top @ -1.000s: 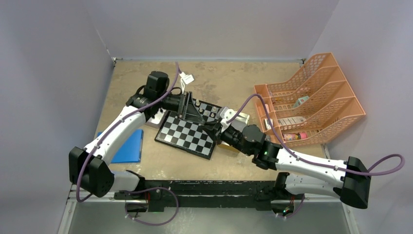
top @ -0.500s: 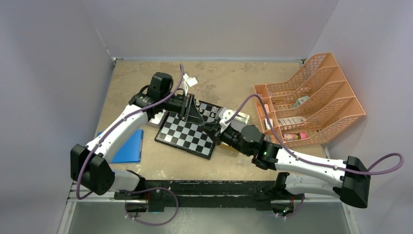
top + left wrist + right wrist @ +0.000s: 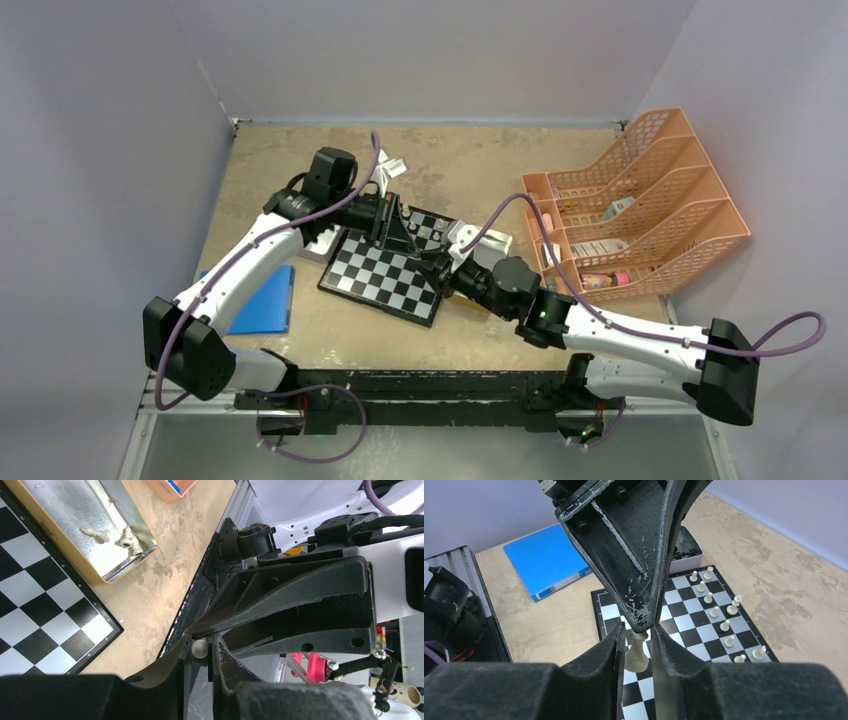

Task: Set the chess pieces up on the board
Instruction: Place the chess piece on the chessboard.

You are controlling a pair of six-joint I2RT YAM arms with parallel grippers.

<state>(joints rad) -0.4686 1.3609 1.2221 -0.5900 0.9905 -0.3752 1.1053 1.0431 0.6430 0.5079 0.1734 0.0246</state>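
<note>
1. Right claw (image 3: 638, 631) is around the stem of a cream piece (image 3: 636, 656), base pointing down.
2. Board (image 3: 684, 617) lies directly beneath, so the drop looks straight down.
3. Left claw (image 3: 200, 641) pinches the same cream piece's head over the board.
4. Right arm is stretched low from the right.

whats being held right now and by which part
One cream-white chess piece, by both arms: the right gripper pinches its stem, and the left gripper pinches its rounded head.
</note>
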